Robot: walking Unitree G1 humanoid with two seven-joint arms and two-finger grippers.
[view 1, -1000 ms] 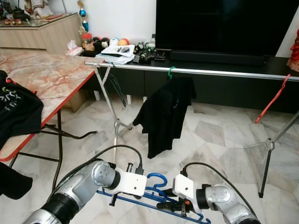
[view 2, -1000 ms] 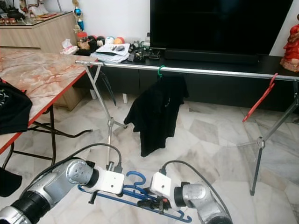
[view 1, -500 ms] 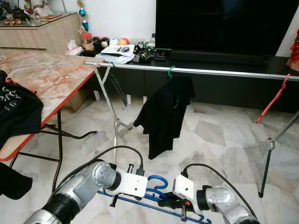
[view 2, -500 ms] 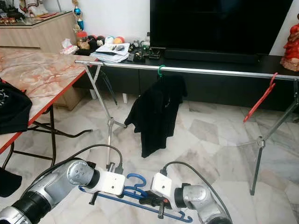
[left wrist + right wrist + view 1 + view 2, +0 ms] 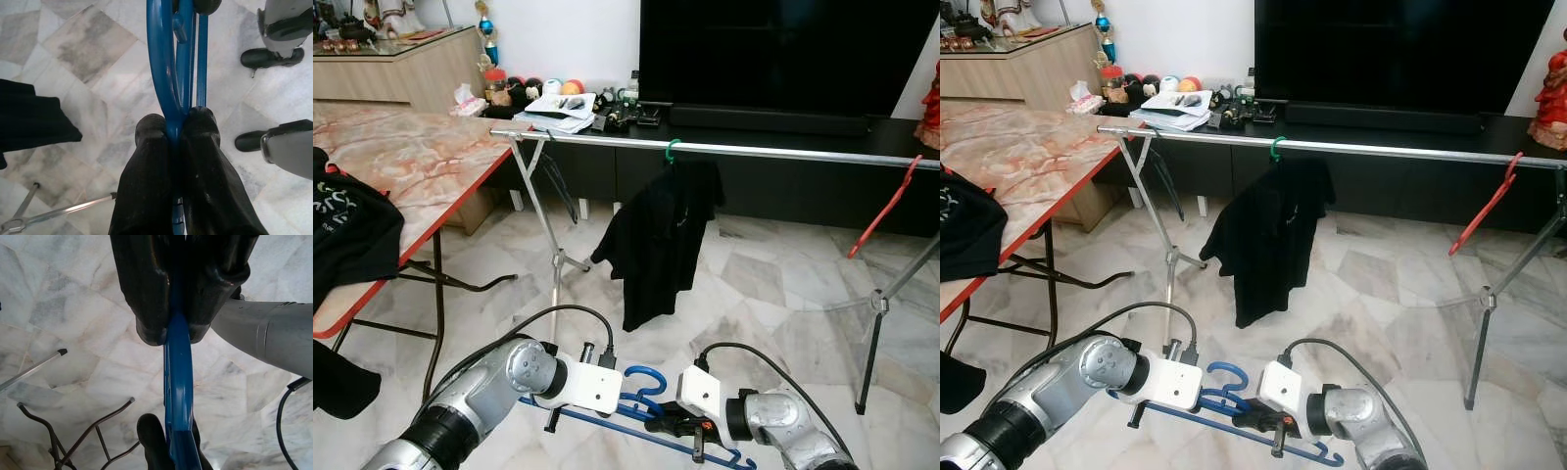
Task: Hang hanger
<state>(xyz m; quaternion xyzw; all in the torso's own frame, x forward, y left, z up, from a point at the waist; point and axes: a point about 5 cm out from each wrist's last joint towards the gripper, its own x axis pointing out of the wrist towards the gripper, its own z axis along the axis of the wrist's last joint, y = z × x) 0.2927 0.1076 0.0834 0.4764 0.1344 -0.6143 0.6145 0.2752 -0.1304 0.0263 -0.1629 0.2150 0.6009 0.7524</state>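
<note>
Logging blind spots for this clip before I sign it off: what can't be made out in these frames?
- Blue hanger: part of it in the left eye view is hidden behind the left arm.
- Left gripper and right gripper: wrist views show both shut on the blue hanger; head views hide the left gripper's fingertips behind its wrist.
- Items on the TV console: too small to identify.
- Black garment on the table: cut by the picture's left edge.

Two silver metal arms are being shown, each ending in a white box-shaped wrist block. The left gripper (image 5: 171, 132) and right gripper (image 5: 173, 328) are each being formed by two rounded black fingers. Black cables are being looped from the wrists.
</note>
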